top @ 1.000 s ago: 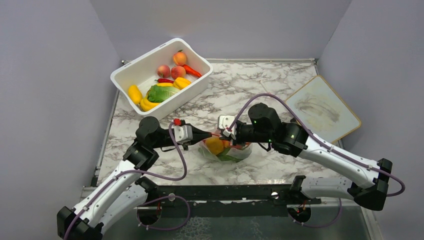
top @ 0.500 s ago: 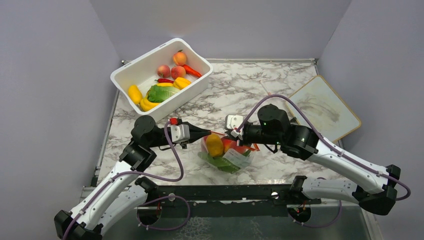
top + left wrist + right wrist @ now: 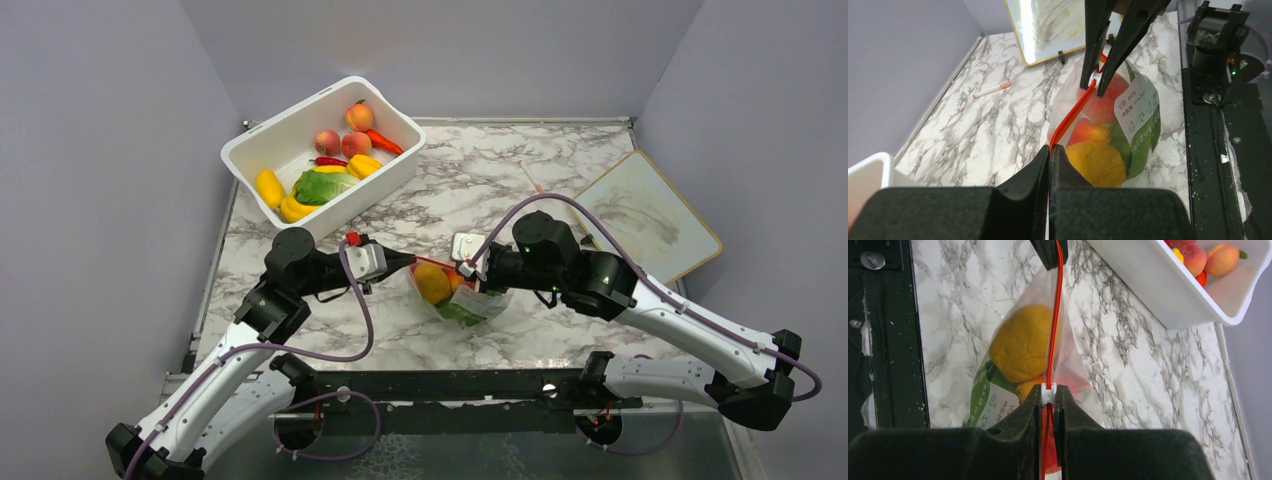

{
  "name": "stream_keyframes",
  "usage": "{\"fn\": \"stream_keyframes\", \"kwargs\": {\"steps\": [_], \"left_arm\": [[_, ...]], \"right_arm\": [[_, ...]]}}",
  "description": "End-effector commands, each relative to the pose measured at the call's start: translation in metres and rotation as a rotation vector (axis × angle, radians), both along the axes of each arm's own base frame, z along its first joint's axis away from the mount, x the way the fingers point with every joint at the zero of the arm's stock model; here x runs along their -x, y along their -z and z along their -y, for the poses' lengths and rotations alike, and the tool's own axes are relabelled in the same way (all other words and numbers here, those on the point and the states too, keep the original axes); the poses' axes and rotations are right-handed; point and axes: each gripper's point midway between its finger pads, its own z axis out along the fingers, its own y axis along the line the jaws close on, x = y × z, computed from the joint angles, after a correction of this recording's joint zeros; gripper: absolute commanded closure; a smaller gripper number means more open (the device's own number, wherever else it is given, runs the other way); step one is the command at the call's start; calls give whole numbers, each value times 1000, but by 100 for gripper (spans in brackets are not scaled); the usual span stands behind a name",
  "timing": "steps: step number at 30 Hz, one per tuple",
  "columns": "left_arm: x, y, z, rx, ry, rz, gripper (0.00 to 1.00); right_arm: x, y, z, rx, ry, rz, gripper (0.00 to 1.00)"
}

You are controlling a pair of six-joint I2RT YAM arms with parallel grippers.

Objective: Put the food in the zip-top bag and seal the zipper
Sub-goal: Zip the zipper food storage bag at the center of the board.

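**Thin plastic under strain: the zipper (image 3: pixel 1073 112) is stretched taut between two pinches**

The zip-top bag (image 3: pixel 462 298) hangs between the arms near the middle of the bench (image 3: pixel 500 170). Inside it are a yellow-orange fruit (image 3: pixel 1096 162), a red fruit (image 3: pixel 1105 97) and something green. The left tool (image 3: pixel 1049 150) is clamped fully closed on the left end of the zipper. The right tool (image 3: pixel 1048 390) is closed around the strip at its white slider (image 3: pixel 1048 394). I cannot tell whether the bag's bottom rests on the marble.

The left pinch appears to hold only a sliver of strip, so a harder pull to the right could tug it free and drop the loaded bag. The film beside the strip could also stretch or tear. If the right fingers press the slider off-line, it may jam or skip and leave a gap. Sealing now would also shut out the peaches (image 3: pixel 340 142) and peppers (image 3: pixel 383 142) lying in the white tub (image 3: pixel 350 200).

Room is tight on the near side, where the dark rail (image 3: pixel 450 385) lies just beside the bag. The tub at far left and the board (image 3: pixel 650 215) at right are both well apart from it. Open marble lies on the far side, apart from a small pink stick (image 3: pixel 530 178).
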Motion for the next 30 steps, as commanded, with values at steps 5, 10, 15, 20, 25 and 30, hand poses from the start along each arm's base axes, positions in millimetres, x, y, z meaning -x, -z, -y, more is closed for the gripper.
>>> {"fn": "stream_keyframes", "kwargs": {"steps": [5, 10, 15, 20, 25, 30], "left_arm": [[-18, -16, -14, -58, -109, 83, 100], [-24, -5, -15, -73, -136, 64, 100], [-30, 3, -25, -135, -192, 61, 100], [-30, -4, -33, -148, -226, 88, 100], [-26, -8, -31, -142, -206, 85, 100], [-18, -15, -27, -103, -161, 122, 96]], "right_arm": [[3, 6, 23, 37, 58, -8, 99], [0, 12, 31, 64, 93, -7, 99], [3, 16, 45, 86, 132, -22, 99], [7, 15, 58, 93, 167, -41, 99], [10, 9, 66, 79, 185, -31, 99], [17, -3, 47, -20, 107, -40, 99]]}}
